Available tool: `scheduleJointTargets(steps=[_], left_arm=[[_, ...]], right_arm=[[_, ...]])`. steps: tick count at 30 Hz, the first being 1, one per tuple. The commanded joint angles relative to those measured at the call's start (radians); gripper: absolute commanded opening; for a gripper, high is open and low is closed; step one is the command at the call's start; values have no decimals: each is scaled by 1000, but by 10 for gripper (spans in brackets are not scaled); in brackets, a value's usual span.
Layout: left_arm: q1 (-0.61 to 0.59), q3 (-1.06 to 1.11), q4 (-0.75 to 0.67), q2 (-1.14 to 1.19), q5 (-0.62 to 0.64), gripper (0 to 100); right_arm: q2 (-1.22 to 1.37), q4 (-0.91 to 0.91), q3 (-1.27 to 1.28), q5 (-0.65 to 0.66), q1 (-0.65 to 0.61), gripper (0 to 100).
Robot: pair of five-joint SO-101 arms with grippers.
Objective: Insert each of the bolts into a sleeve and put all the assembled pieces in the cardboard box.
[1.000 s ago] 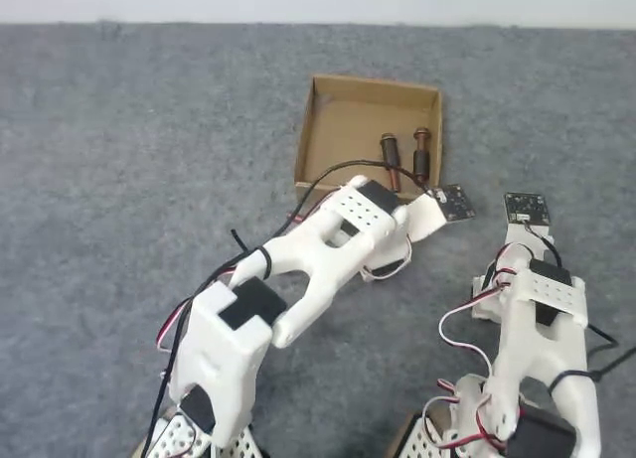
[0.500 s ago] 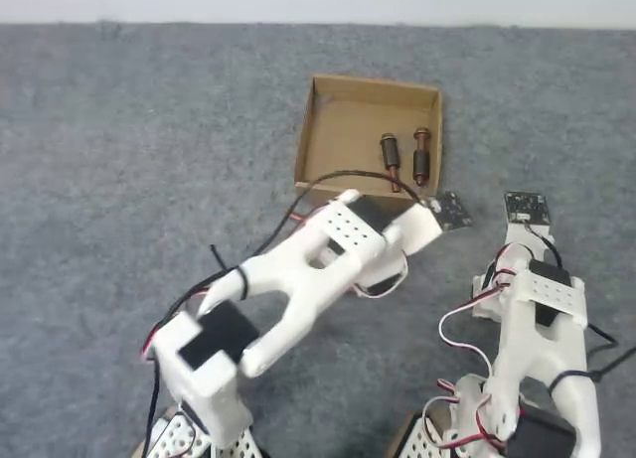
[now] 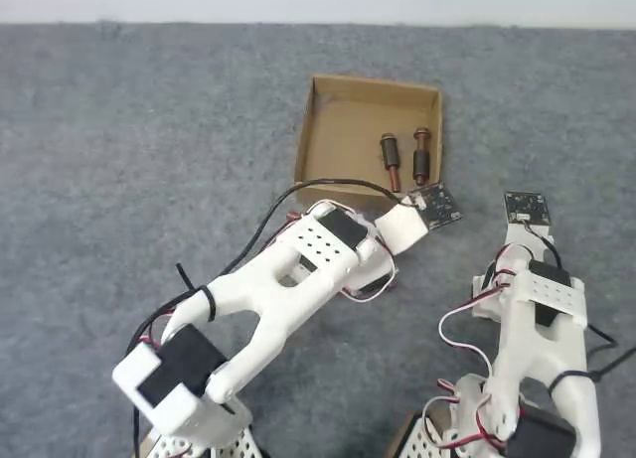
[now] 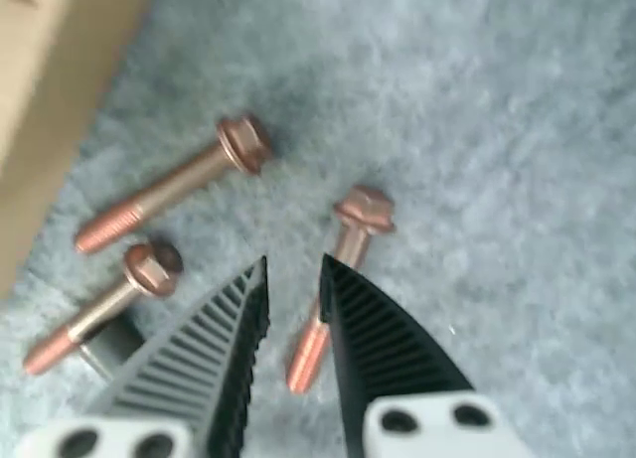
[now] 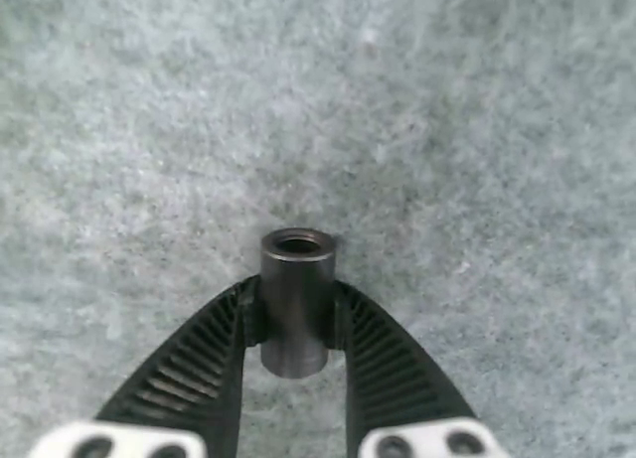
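Three bolts loose; my left gripper hangs barely parted, empty, beside nearest bolt. I fear nudging it aside. My right gripper clamps upright sleeve; may tilt.

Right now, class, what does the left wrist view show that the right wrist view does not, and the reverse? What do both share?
Left wrist, not right: three bolts lying loose near the box, with the barely parted left gripper over one. Right wrist, not left: the right gripper shut on an upright sleeve. Both: grey carpet and black ribbed fingers.
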Motion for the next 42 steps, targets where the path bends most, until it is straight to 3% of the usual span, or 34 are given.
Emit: scheduleJointTargets(steps=[1, 5, 9, 14, 21, 28, 35, 42], left_arm=[[-2, -39, -78, 37, 11, 113], [-5, -140, -34, 144, 5, 172], [-5, -232, 74, 222, -48, 174], [-5, -246, 87, 204, -48, 174], [5, -145, 112, 0, -57, 175], [110, 70, 118, -106, -308, 175], [144, 84, 98, -86, -347, 175], [147, -22, 69, 100, -342, 174]], right_arm=[[-35, -8, -5, 12, 8, 7], [-35, -8, -5, 12, 8, 7], [-35, -10, -5, 12, 8, 7], [-35, -10, -5, 14, 7, 7], [-35, -10, -5, 14, 7, 7], [-35, -10, -5, 14, 7, 7], [-35, -10, -5, 12, 7, 7], [-35, -8, -3, 12, -15, 7]])
